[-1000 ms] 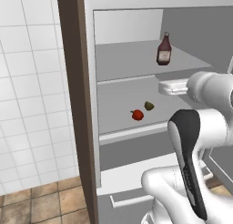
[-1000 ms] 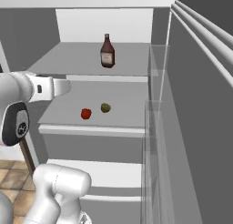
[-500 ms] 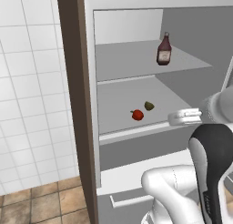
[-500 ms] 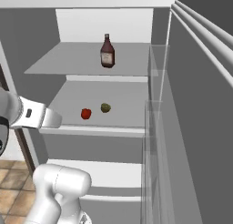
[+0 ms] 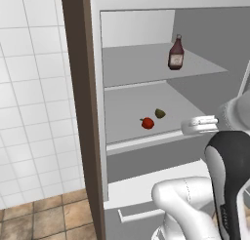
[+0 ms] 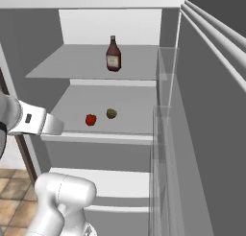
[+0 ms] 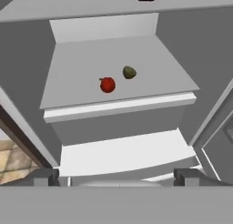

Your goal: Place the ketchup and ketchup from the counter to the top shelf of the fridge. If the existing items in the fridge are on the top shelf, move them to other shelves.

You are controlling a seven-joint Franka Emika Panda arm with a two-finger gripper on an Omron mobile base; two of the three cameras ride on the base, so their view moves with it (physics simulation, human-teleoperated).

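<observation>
1. The fridge (image 6: 206,134) stands open; one ketchup bottle (image 5: 176,52) is upright on the top shelf (image 6: 91,62), its long axis vertical; the second bottle is presumably on the counter behind the robot.
2. On the shelf below (image 7: 113,89), the red fruit (image 7: 107,84) and the olive-brown fruit (image 7: 129,72) lie near each other, apart.
3. The gripper (image 7: 118,178) hangs wide open and empty, outside the fridge front, in front of the fruit shelf, the shelved bottle high above it.
4. Against earlier frames, the arm has dropped and drawn back from the top shelf; bottle and fruits unmoved.
</observation>
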